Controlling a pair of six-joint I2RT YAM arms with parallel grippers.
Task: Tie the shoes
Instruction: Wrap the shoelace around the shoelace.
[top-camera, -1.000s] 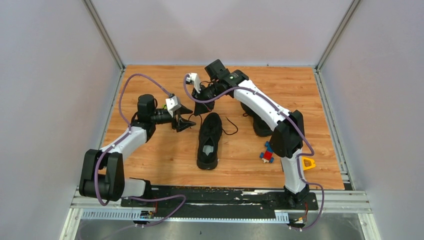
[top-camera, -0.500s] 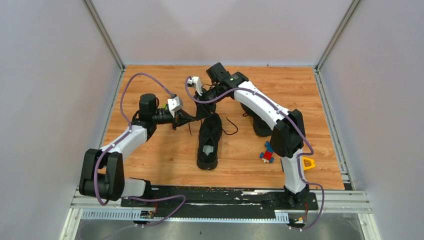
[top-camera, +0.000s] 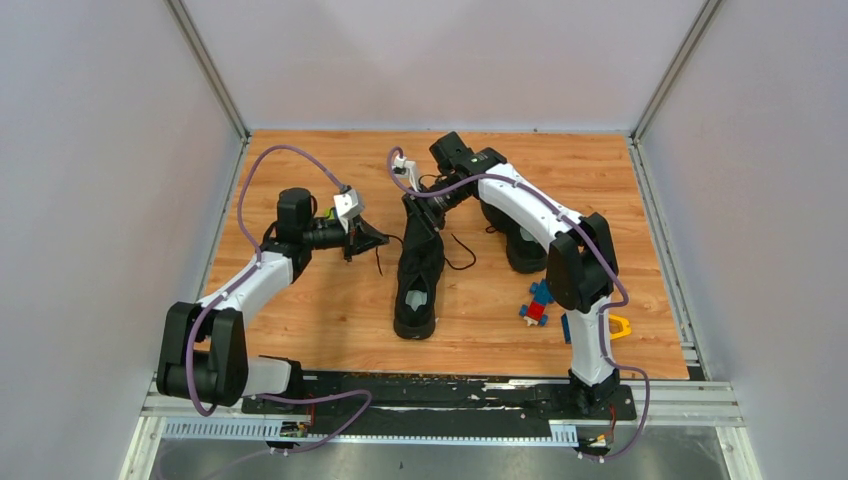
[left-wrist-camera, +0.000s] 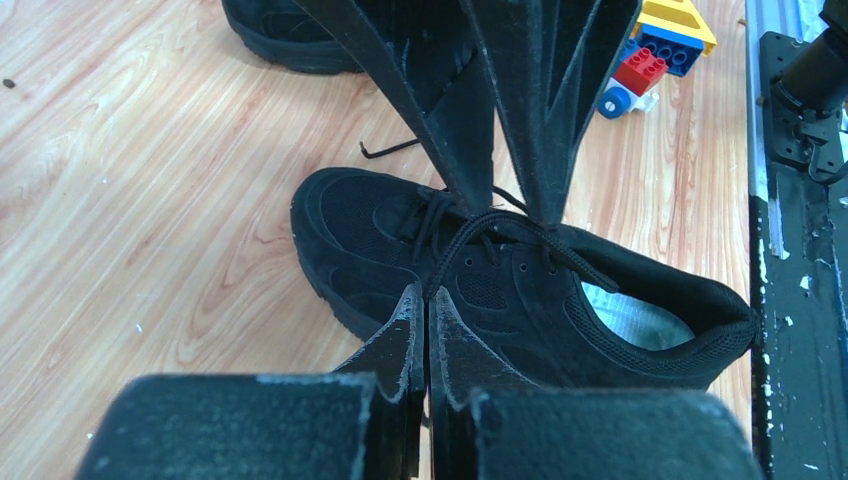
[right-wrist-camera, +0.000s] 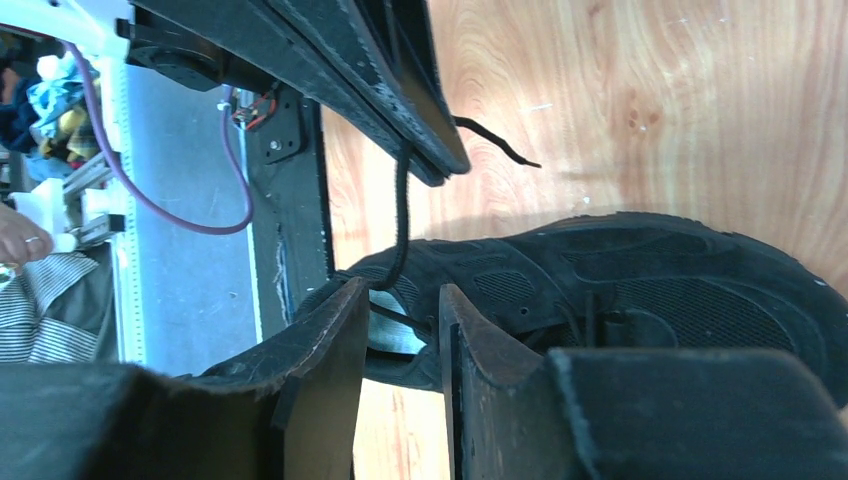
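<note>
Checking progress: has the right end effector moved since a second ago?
Yes. The right end effector shifted right, now over the toe of the middle shoe.

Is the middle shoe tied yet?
Not tied. Its lace runs from the shoe up into the shut left tool, and no bow shows.

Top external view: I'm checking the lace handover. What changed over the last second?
The left pincer moved slightly toward the middle shoe and shut on its lace. The right pincer, shut before, opened and shifted right in the top view, over that shoe's toe end. The middle shoe, the other shoe and the toy blocks stayed put.
</note>
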